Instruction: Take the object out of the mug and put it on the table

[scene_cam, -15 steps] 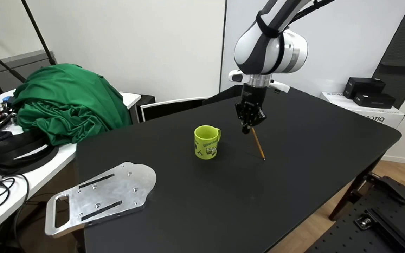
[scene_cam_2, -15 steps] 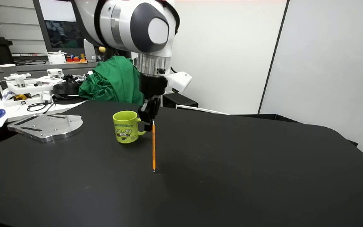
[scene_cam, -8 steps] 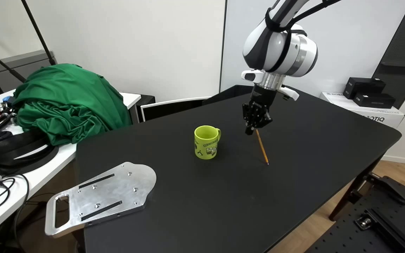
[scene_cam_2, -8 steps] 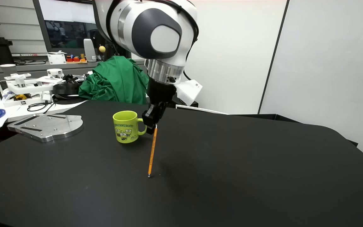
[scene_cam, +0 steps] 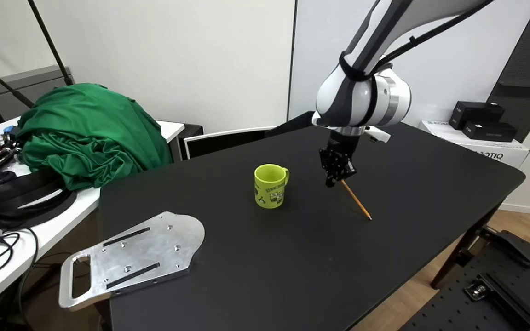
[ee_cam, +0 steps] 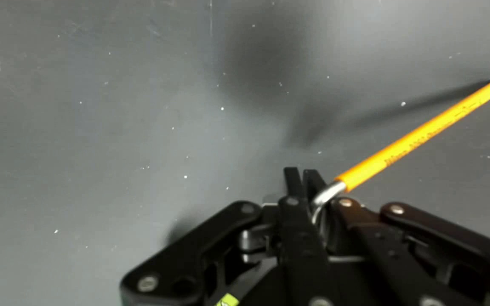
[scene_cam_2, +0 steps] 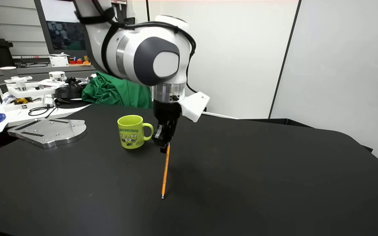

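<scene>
Below and out from fingers [ee_cam: 292, 183], orange stick [ee_cam: 421, 135] slants down over table [ee_cam: 100, 170]; fingers clamped on its metal end.

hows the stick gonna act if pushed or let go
The stick is probably stiff: its orange length looks straight, though the hand grips only its upper end. Slim and seemingly round, it may roll when pushed. Tilted, it would likely topple if released.

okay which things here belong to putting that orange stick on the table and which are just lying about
For the job:
stick
gripper, holding the stick
mug, stick already out
table, where the stick goes

Just lying about:
metal plate
green cloth
white box
</scene>
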Robot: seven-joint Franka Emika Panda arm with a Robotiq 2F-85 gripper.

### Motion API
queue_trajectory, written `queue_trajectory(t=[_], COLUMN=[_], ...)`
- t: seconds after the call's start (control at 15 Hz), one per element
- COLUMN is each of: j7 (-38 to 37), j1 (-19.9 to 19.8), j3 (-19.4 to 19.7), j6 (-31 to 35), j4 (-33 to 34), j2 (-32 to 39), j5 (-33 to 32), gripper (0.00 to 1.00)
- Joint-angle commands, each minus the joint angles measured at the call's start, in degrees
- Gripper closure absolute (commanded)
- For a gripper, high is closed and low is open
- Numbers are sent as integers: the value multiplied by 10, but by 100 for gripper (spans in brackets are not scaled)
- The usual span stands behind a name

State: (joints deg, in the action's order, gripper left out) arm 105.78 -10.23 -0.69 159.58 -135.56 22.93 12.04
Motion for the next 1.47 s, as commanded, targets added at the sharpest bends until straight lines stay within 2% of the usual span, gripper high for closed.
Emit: queue_trajectory(t=[0.0,0.13,0.33,0.8,0.87,1.13,1.27,1.4], j7=[-151,-226,-309,-405,-413,-425,-394,-380], j1=[85,124,160,171,170,160,119,100], j3=[75,110,137,139,138,126,80,51], j6=[73,88,88,79,78,62,66,58], j4=[-17,-12,-3,3,4,9,0,-10], j2=[23,40,58,69,69,59,38,6], j5=[-143,-216,-294,-386,-395,-415,-392,-386], gripper=[98,98,98,98,71,47,34,19])
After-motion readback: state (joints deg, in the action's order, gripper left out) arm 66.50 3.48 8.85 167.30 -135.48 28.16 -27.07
